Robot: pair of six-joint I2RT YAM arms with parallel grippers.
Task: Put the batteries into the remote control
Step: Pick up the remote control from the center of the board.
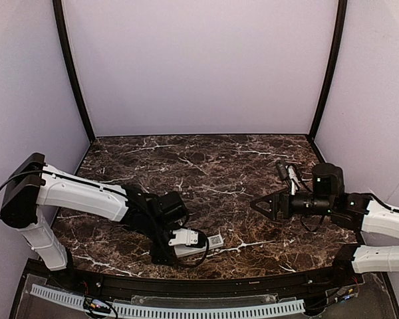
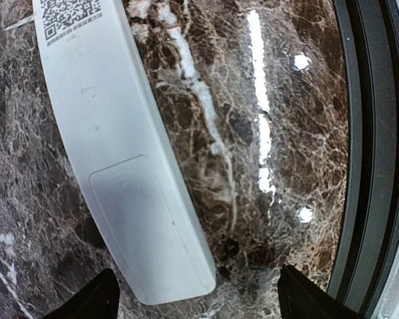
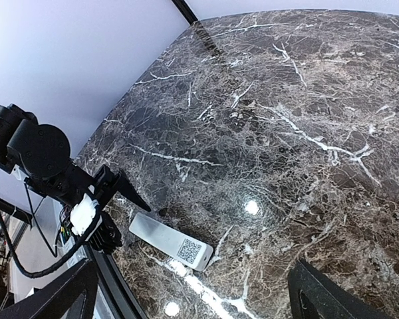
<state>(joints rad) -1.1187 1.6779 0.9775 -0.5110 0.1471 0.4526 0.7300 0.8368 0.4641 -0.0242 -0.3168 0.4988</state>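
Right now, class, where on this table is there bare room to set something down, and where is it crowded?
Free: the table from the back wall to the middle, up to the right claw. Crowded near left: the left claw straddles the remote control.

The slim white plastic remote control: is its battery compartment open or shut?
Shut, it seems: the slim white plastic remote control lies back-up on the dark marble table, its cover panel seated flush, no recess showing.

A QR code (image 2: 68, 16) is printed on the white back of the remote control (image 2: 126, 179); small print beneath it cannot be read.
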